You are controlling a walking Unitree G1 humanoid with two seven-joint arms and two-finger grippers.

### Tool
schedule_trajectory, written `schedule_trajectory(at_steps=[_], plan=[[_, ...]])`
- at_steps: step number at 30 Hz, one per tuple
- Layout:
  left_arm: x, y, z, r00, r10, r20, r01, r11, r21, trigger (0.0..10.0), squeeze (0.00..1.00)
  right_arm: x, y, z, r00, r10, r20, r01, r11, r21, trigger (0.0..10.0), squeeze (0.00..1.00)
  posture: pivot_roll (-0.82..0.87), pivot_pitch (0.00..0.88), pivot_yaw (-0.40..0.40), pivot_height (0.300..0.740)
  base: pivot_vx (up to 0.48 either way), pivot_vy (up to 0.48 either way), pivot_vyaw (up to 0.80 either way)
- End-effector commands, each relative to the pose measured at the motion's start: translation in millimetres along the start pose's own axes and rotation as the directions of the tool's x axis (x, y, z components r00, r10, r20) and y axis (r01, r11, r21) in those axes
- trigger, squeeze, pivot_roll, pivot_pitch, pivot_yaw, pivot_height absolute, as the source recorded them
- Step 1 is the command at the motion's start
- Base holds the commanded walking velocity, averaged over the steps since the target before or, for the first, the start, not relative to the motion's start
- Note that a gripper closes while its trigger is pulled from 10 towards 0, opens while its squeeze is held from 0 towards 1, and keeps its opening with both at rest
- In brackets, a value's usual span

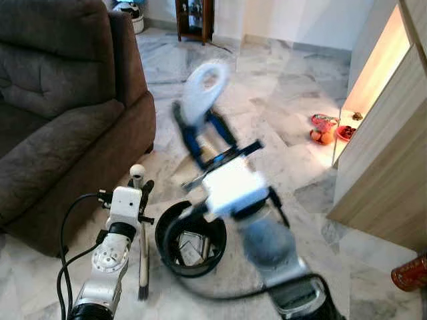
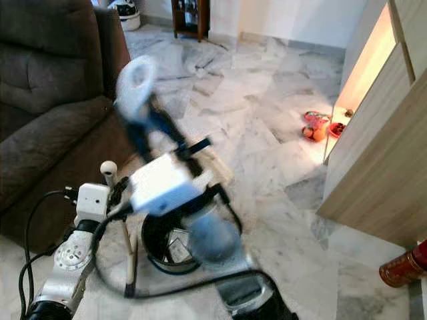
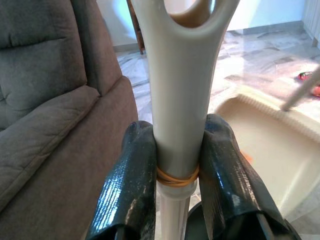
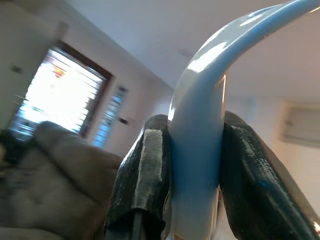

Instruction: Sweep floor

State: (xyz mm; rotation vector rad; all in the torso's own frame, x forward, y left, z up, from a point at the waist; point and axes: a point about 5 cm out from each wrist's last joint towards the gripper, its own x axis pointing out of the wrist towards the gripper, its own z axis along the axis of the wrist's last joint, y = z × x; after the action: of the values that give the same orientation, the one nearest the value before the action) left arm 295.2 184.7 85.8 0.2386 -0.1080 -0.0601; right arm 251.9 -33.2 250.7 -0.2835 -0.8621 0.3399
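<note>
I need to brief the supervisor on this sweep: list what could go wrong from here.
1. The right end effector is blurred mid-swing with the light-blue handle; it might strike the sofa.
2. The black bin sits between both arms and could be tipped.
3. The left end effector pinches the cream handle by a narrow grip that may slip.

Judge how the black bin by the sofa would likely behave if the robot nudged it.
The bin looks thin plastic holding only scraps, so it is probably light. On polished marble floor it would likely slide. It is low and wide, so tipping seems unlikely.
</note>
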Motion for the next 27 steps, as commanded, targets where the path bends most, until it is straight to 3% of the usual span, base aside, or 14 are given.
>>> schedule_trajectory(at_steps=[1, 7, 9, 10, 14, 15, 18, 22, 24, 27], plan=[[3.6, 0.6, 9.8, 0.998, -0.008, 0.060, 0.007, 1.000, 0.014, 10.0, 0.00, 3.8, -13.7, -3.4, 0.999, -0.052, 0.002, 0.052, 0.998, -0.040, 10.0, 0.00, 0.00, 0.085, 0.005, 0.740, 0.000, 0.000, 0.00], [3.5, -0.9, 9.6, 0.998, -0.013, 0.059, 0.013, 1.000, 0.010, 10.0, 0.00, -4.2, -44.9, -29.5, 0.984, -0.153, -0.086, 0.140, 0.980, -0.144, 10.0, 0.00, 0.00, 0.078, 0.003, 0.740, 0.000, 0.000, 0.00], [3.3, -1.5, 9.6, 0.998, -0.016, 0.059, 0.016, 1.000, 0.008, 10.0, 0.00, -15.6, -65.1, -46.2, 0.967, -0.208, -0.145, 0.175, 0.961, -0.214, 10.0, 0.00, 0.01, 0.076, 0.004, 0.740, 0.000, 0.000, 0.00], [3.3, -1.5, 9.6, 0.998, -0.016, 0.059, 0.016, 1.000, 0.008, 10.0, 0.00, -15.6, -65.1, -46.2, 0.967, -0.208, -0.145, 0.175, 0.961, -0.214, 10.0, 0.00, 0.01, 0.076, 0.004, 0.740, 0.000, 0.000, 0.00], [2.6, -1.9, 9.1, 0.998, -0.020, 0.058, 0.020, 1.000, 0.005, 10.0, 0.00, -34.3, -91.1, -67.6, 0.922, -0.306, -0.237, 0.248, 0.937, -0.245, 10.0, 0.00, 0.00, 0.070, 0.002, 0.740, 0.000, 0.000, 0.00], [2.6, -1.9, 9.1, 0.998, -0.020, 0.058, 0.020, 1.000, 0.005, 10.0, 0.00, -34.3, -91.1, -67.6, 0.922, -0.306, -0.237, 0.248, 0.937, -0.245, 10.0, 0.00, 0.00, 0.070, 0.002, 0.740, 0.000, 0.000, 0.00], [1.8, -3.8, 9.9, 0.998, -0.036, 0.061, 0.036, 0.999, 0.002, 10.0, 0.00, -61.8, -99.4, -95.7, 0.842, -0.389, -0.374, 0.311, 0.916, -0.252, 10.0, 0.00, 0.00, 0.072, 0.001, 0.740, 0.000, 0.000, 0.00], [1.6, -1.9, 12.4, 0.997, -0.037, 0.069, 0.037, 0.999, 0.002, 10.0, 0.00, -74.7, -101.6, -108.9, 0.804, -0.410, -0.432, 0.333, 0.911, -0.245, 10.0, 0.00, 0.01, 0.075, 0.004, 0.740, 0.000, 0.000, 0.00], [2.1, 1.1, 15.7, 0.996, -0.040, 0.079, 0.040, 0.999, 0.004, 10.0, 0.00, -86.8, -105.0, -119.9, 0.761, -0.430, -0.486, 0.370, 0.903, -0.220, 10.0, 0.00, 0.01, 0.075, 0.004, 0.740, 0.000, 0.000, 0.00], [2.4, 0.9, 17.9, 0.995, -0.056, 0.087, 0.055, 0.998, 0.006, 10.0, 0.00, -95.2, -105.2, -128.5, 0.741, -0.412, -0.530, 0.363, 0.910, -0.199, 10.0, 0.00, 0.02, 0.082, 0.006, 0.740, 0.000, 0.000, 0.00]])
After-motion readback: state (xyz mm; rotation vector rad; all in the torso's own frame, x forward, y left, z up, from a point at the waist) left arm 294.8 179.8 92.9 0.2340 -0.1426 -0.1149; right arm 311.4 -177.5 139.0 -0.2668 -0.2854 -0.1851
